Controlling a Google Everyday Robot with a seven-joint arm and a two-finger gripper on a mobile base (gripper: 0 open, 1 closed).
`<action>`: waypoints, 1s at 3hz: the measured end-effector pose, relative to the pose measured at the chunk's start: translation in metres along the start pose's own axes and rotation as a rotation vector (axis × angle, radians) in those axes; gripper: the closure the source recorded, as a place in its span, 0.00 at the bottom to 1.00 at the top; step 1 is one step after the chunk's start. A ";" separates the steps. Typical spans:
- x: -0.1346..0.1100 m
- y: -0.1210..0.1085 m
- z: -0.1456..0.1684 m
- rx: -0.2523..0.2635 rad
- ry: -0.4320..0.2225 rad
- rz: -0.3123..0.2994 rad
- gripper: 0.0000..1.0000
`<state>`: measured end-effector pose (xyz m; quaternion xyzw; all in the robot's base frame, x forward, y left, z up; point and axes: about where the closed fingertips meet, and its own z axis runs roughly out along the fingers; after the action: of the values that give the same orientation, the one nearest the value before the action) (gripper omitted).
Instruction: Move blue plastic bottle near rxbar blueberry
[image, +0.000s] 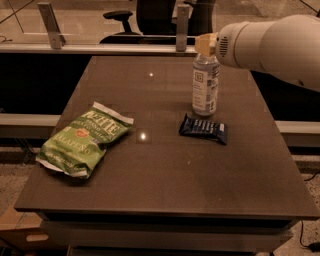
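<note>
The blue plastic bottle (205, 85) stands upright on the dark table (160, 185), right of centre toward the back. The rxbar blueberry (203, 129), a flat dark blue bar, lies just in front of it, almost touching its base. My gripper (205, 45) comes in from the right at the end of the white arm (270, 45). It sits at the bottle's top, where it hides the cap.
A green chip bag (82, 140) lies on the left half of the table. A railing with metal posts (182, 20) and an office chair (150, 15) stand behind the table. The table's front edge is near the bottom.
</note>
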<state>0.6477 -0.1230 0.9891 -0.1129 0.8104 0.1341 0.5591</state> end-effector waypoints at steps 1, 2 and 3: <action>0.000 0.001 0.000 -0.002 0.000 -0.001 0.35; 0.000 0.003 0.001 -0.004 0.000 -0.002 0.13; -0.001 0.004 0.001 -0.006 0.000 -0.003 0.00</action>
<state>0.6476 -0.1190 0.9897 -0.1155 0.8098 0.1357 0.5590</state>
